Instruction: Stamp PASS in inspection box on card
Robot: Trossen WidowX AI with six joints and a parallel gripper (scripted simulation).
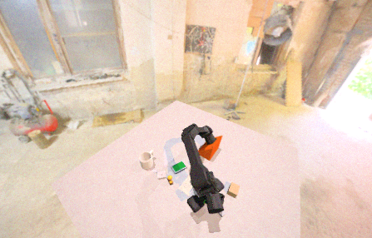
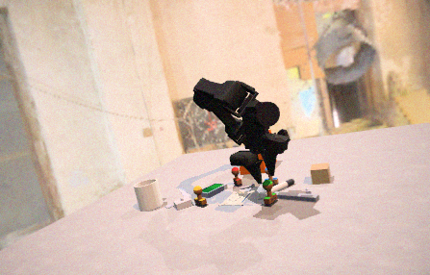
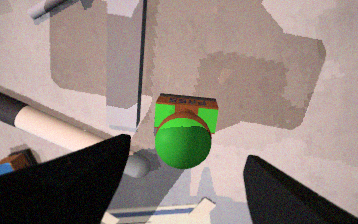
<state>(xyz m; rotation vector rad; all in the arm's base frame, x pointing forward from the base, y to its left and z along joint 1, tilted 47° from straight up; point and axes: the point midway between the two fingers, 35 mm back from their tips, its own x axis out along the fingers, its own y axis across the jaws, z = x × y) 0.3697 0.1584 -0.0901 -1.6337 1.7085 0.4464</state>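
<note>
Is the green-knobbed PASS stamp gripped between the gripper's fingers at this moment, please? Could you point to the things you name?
No, the wrist view shows the green-knobbed PASS stamp (image 2: 269, 193) (image 3: 183, 145) with visible gaps to both fingers (image 2: 271, 165).

"Looking at the pale surface (image 1: 111, 183) (image 2: 211, 240) (image 3: 345, 100). Carrying what?"

"Supporting a mug (image 1: 146, 161) (image 2: 148, 195) at exterior left, plus a green pad (image 1: 179, 167) (image 2: 214, 189) between the yellow stamp (image 1: 170, 179) (image 2: 200, 198) and red stamp (image 2: 237, 177)."

"And beyond those?"

"Bearing a flat card (image 1: 186, 186) (image 2: 236, 197) (image 3: 157, 215) and, near that, the upright green-knobbed PASS stamp (image 2: 269, 193) (image 3: 183, 145). Also holding up a dark-capped marker (image 2: 284, 186) (image 3: 55, 126), a grey bar (image 2: 298, 196) (image 3: 125, 60) and a wooden block (image 1: 233, 190) (image 2: 320, 173)."
</note>
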